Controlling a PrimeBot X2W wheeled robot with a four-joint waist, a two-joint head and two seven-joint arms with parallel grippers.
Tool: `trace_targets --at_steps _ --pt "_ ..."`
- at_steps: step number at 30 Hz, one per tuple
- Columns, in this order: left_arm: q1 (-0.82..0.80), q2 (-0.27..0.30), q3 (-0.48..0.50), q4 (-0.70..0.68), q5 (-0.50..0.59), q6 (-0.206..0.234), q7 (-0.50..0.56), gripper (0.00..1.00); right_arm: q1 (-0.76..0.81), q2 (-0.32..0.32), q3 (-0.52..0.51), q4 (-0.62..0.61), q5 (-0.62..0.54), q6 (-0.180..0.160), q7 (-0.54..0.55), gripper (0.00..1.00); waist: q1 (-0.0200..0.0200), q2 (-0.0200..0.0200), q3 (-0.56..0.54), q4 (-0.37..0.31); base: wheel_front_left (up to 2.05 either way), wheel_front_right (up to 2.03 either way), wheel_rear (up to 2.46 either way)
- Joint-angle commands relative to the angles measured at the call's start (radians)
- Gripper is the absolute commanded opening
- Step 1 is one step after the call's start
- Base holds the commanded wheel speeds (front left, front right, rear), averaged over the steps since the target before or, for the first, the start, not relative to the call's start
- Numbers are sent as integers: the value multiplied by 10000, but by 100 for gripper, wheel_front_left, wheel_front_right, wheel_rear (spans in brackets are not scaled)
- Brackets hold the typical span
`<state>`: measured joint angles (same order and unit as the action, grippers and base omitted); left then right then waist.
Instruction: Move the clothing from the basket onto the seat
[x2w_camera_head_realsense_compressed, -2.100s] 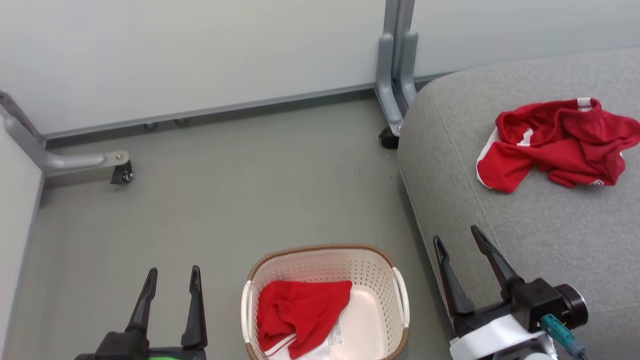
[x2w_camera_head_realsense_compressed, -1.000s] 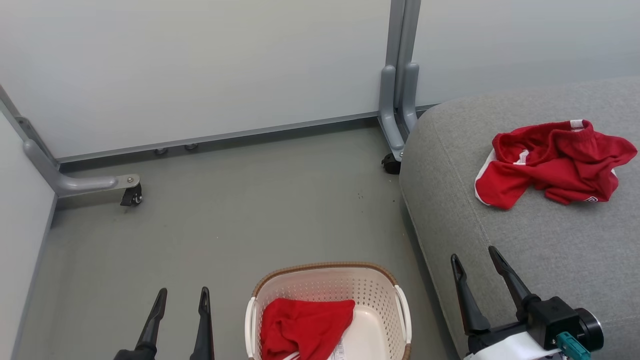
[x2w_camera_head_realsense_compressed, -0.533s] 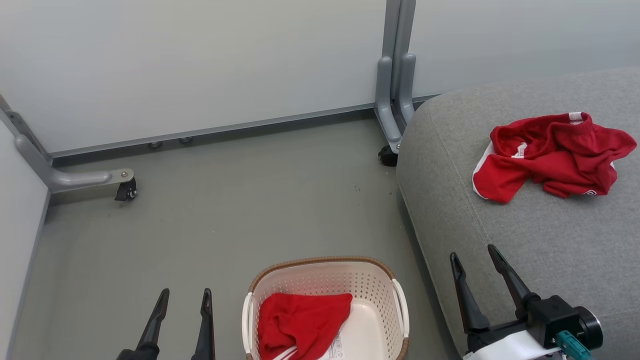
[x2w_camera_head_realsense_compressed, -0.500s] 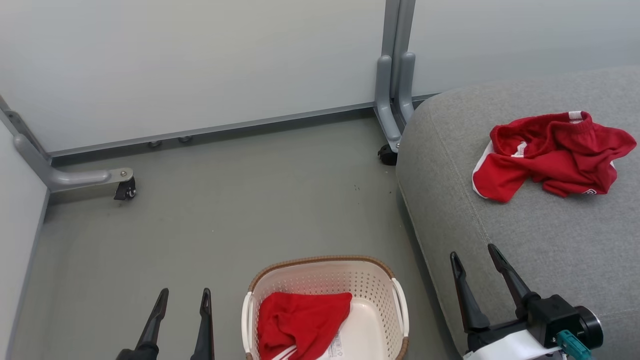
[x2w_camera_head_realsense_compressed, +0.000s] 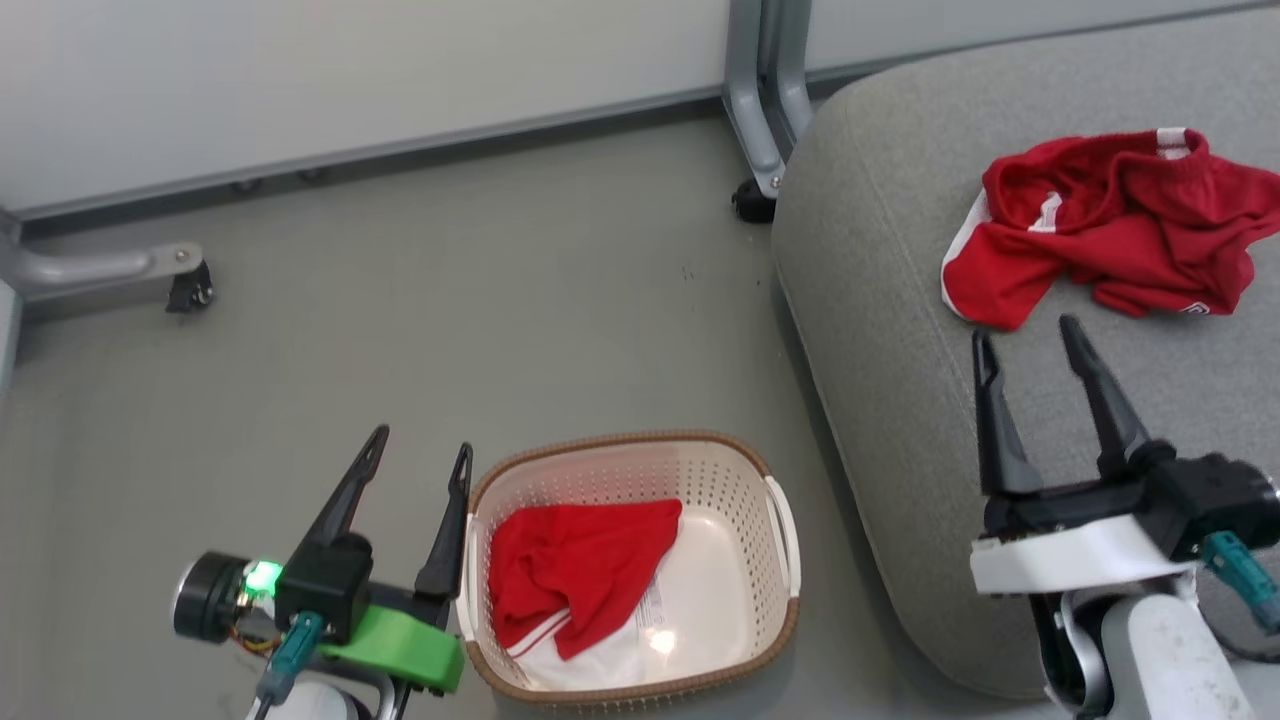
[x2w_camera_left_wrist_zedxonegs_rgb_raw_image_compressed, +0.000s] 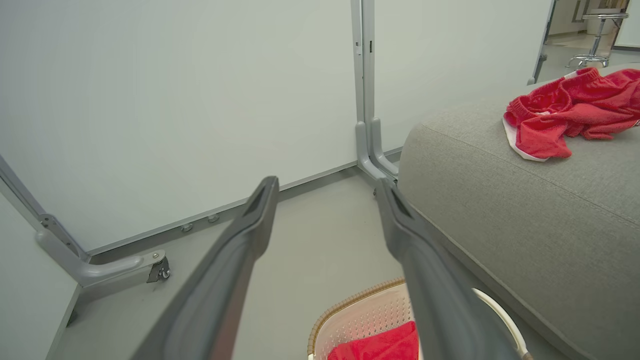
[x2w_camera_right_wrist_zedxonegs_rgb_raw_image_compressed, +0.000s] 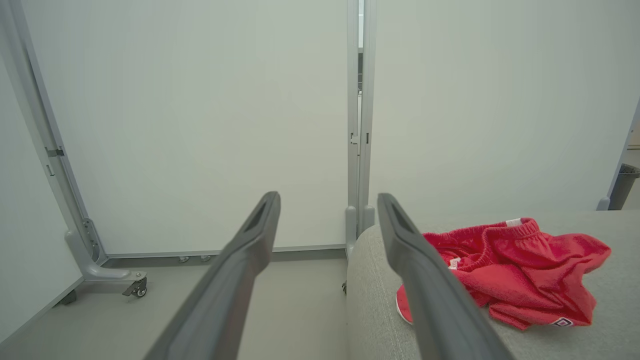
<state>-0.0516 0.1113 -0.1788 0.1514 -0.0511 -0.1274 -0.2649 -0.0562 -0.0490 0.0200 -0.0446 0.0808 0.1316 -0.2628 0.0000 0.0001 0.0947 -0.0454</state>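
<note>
The left gripper (x2w_camera_head_realsense_compressed: 422, 442) is hovering at 9 o'clock of the basket (x2w_camera_head_realsense_compressed: 620, 440), its fingers spread apart and gripping nothing, the inner one lying just beside the rim. The right gripper (x2w_camera_head_realsense_compressed: 1027, 332) is hanging over the seat (x2w_camera_head_realsense_compressed: 900, 400) at 3 o'clock of the basket, likewise spread and empty. Its tips are pointing toward 12 o'clock at the shorts (x2w_camera_head_realsense_compressed: 1110, 230), which are lying crumpled on the cushion, near the tips but apart from them. One garment (x2w_camera_head_realsense_compressed: 570, 565) is lying bunched in the basket's 9 o'clock half, red folds over a white panel, while the 3 o'clock half is showing bare plastic. The task is looking about half done, and the step in hand, as I am judging it, is reaching in for that garment. The left gripper is sitting closest, so it is probably the one to use. It should be rising clear of the rim first, then swinging toward 3 o'clock and tipping its fingers downward over the thickest red fold at the heap's middle. It should be keeping its fingers wide until they are straddling a good ridge of cloth, not a thin hem. The basket is looking light, so a finger catching the perforated wall or the white handle could be dragging or tipping it. The lift should be going straight up until the trailing cloth is clearing the rim, and only then across to the seat beside the shorts, with the right gripper holding out of the path.
</note>
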Motion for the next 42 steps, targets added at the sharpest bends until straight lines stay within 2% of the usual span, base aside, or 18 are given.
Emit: trace_targets --at_steps 1,6,12,18,19,26,34,40,42 --pt "-517 241 -185 175 4 -38 13 100 -413 -23 -89 -84 -37 -17 -29 100 0 -1 1876 -382 0 0 0" --pt "-2254 1002 -1538 1390 -198 -41 11 100 -1400 -20 -498 -361 48 -17 -31 100 0 -1 3168 -687 0 0 0" --pt "-4136 1567 -3155 2911 -411 -43 11 100 -2088 -14 -859 -712 53 -17 -31 100 0 -1 4426 -1023 0 0 0" --pt "-6253 1588 -5144 5430 -612 -43 80 100 -2637 -10 -1184 -995 475 -17 -31 100 0 -1 5801 -1338 0 0 0" --pt "-6873 1525 -5867 6026 -685 -43 160 100 -2823 -14 -1238 -1084 524 -17 -29 100 0 -1 6265 -1406 0 0 0" --pt "-8566 1230 -7842 7894 -1273 -42 579 100 -3360 -12 -1317 -1353 872 -17 -31 100 0 -1 7559 -1594 0 0 0" --pt "-9679 1066 -8862 9406 -1860 -29 675 100 -3926 -15 -1297 -1899 997 -17 -31 100 0 -1 8503 -1783 0 0 0" --pt "-10307 1158 -9509 10355 -1486 -27 888 100 -4164 -12 -1114 -2487 1029 -17 -31 100 0 -1 9187 -1984 0 0 0" --pt "-10448 1192 -9725 10639 -1331 107 1016 100 -4198 -16 -1052 -2669 1000 -17 -31 100 0 -1 9352 -2047 0 0 0"
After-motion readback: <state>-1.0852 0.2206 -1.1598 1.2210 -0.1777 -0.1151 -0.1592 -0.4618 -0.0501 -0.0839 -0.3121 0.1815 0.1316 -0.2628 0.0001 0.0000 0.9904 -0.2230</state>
